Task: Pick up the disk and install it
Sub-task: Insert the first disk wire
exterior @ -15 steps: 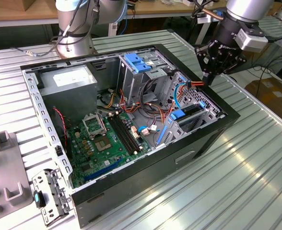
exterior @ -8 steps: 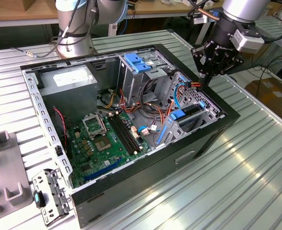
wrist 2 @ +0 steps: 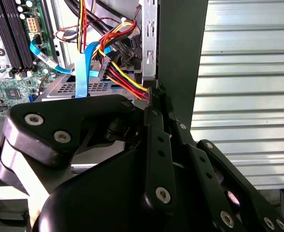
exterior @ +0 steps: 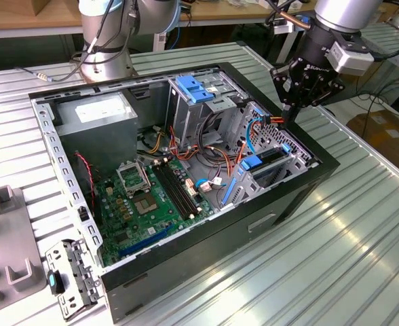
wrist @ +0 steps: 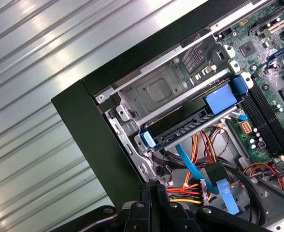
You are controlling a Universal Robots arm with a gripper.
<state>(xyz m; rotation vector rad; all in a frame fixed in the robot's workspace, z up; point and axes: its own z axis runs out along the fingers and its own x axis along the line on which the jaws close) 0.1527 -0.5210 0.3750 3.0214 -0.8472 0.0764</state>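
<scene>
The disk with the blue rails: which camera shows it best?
The first wrist view: the disk sits close up, edge-on in the drive cage, blue rail ends at both sides. In the exterior view it is small and partly hidden by that cage. The second wrist view looks past the tool at cables.

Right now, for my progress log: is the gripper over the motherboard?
No, in the exterior view the gripper hangs by the drive cage, apart from the motherboard.

Robotics lab/workshop: ribbed alu surface (exterior: 362, 231) w/ robot arm base (exterior: 106, 47) on it, opened PC case (exterior: 206, 241) w/ bare mainboard (exterior: 145, 204), wooden benches (exterior: 23, 17) behind, cardboard box (exterior: 388, 132) on floor beside.
</scene>
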